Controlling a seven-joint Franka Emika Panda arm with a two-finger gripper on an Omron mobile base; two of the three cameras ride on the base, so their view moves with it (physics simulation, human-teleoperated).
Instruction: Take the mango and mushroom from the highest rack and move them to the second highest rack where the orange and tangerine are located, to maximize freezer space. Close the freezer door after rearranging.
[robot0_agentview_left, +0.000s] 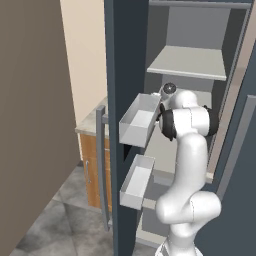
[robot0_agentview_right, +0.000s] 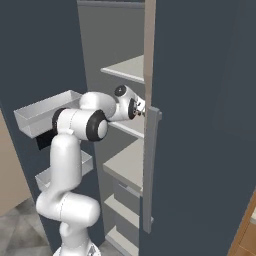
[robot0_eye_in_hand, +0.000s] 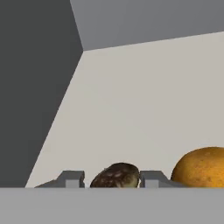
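A brown, speckled mushroom (robot0_eye_in_hand: 116, 176) sits low on a pale freezer rack (robot0_eye_in_hand: 144, 100), seen between two finger tips. Just to its right in the hand view rests a rounded orange-yellow mango (robot0_eye_in_hand: 201, 168), apart from it.

A tall brown panel (robot0_agentview_left: 35, 125) fills the left beside a cream wall (robot0_agentview_left: 85, 55), with a grey counter (robot0_agentview_left: 90, 125) over a wooden cabinet (robot0_agentview_left: 92, 165) and a grey tiled floor (robot0_agentview_left: 65, 220) below
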